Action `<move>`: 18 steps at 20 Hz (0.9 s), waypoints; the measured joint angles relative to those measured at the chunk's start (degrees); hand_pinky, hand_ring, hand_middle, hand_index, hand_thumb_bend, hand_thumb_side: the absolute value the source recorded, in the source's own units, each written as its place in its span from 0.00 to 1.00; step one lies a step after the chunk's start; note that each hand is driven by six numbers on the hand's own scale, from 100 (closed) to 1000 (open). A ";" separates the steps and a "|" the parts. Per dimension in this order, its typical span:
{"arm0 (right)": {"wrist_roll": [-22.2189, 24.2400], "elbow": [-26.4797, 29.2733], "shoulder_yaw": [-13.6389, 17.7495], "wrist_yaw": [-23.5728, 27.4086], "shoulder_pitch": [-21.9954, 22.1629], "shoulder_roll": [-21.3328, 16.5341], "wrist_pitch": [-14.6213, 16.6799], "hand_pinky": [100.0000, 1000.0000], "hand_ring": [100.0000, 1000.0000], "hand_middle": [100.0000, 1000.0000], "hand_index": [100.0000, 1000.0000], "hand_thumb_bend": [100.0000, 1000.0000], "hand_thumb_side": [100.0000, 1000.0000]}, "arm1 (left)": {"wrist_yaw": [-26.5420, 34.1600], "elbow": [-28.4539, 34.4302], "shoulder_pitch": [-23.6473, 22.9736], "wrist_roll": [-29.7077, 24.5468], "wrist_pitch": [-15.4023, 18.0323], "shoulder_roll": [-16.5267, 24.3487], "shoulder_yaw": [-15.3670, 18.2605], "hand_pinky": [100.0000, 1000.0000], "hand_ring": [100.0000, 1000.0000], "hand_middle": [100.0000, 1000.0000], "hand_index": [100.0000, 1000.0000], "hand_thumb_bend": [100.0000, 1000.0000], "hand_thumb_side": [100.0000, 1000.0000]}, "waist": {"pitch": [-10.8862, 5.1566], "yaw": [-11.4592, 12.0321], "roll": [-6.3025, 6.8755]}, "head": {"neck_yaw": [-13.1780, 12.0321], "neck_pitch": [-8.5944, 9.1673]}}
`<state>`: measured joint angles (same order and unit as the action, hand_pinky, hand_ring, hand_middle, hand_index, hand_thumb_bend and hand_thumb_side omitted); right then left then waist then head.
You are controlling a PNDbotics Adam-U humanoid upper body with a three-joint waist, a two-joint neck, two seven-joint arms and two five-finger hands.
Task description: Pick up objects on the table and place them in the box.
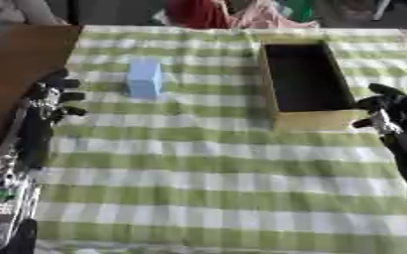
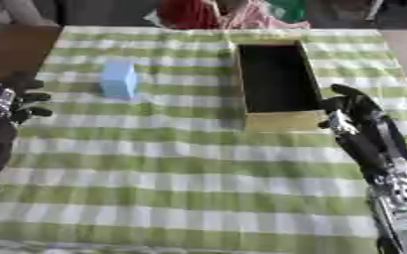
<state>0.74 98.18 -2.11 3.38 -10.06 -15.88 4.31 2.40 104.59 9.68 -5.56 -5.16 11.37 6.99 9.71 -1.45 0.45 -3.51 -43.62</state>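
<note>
A light blue block (image 1: 144, 78) stands upright on the green-and-white checked cloth, left of the box. The wooden box (image 1: 315, 120) lies open at the right of the middle, its inside dark, and I see nothing in it. My left hand (image 1: 55, 99) hovers at the cloth's left edge, a short way left of the block, fingers open and holding nothing. My right hand (image 2: 350, 106) is beside the box's near right corner, fingers open, with nothing in them.
A bare brown tabletop (image 1: 20, 54) shows left of the cloth. Red and pink cloth (image 1: 220, 15) lies beyond the table's far edge. The checked cloth (image 1: 207, 183) stretches wide in front of the box and block.
</note>
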 measured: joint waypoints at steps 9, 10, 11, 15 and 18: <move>0.02 0.00 -0.02 0.00 0.08 -0.01 -0.02 0.54 0.75 0.59 0.84 0.00 0.43 | -6.89 -2.42 7.44 -3.26 1.46 10.45 -1.88 0.62 0.75 0.77 0.86 0.00 0.42 | -0.31 -0.61 0.14 | -0.22 -0.03; 0.03 0.00 -0.02 0.00 0.14 -0.01 -0.02 0.54 0.75 0.59 0.84 0.00 0.43 | -8.32 -2.95 8.76 -4.15 1.66 12.00 -2.44 0.64 0.75 0.78 0.86 0.00 0.38 | -0.38 -0.66 0.15 | -0.30 -0.03; 0.05 0.00 -0.03 0.00 0.23 -0.02 -0.03 0.54 0.75 0.59 0.84 0.00 0.43 | -9.77 -3.58 10.13 -5.08 1.90 13.74 -3.00 0.64 0.76 0.78 0.86 0.00 0.36 | -0.47 -0.78 0.16 | -0.42 -0.03; 0.29 0.00 -0.06 0.00 0.49 -0.06 -0.04 0.54 0.75 0.59 0.84 0.00 0.43 | -15.48 -7.54 17.14 -8.52 3.80 21.25 -5.79 0.68 0.75 0.79 0.85 0.06 0.25 | -0.62 -1.41 0.48 | -0.61 -0.03; 0.52 0.00 -0.28 -0.01 0.51 -0.09 -0.04 0.54 0.75 0.59 0.84 0.00 0.43 | -19.91 -12.64 23.62 -11.58 6.64 26.22 -8.70 0.70 0.75 0.79 0.85 0.15 0.21 | -0.93 -1.99 0.78 | -0.80 -0.04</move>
<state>1.26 98.18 -2.39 3.38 -9.55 -15.98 4.27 -17.52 91.95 33.30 -17.14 1.47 37.59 -1.71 8.79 -3.44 1.23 -4.31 -43.66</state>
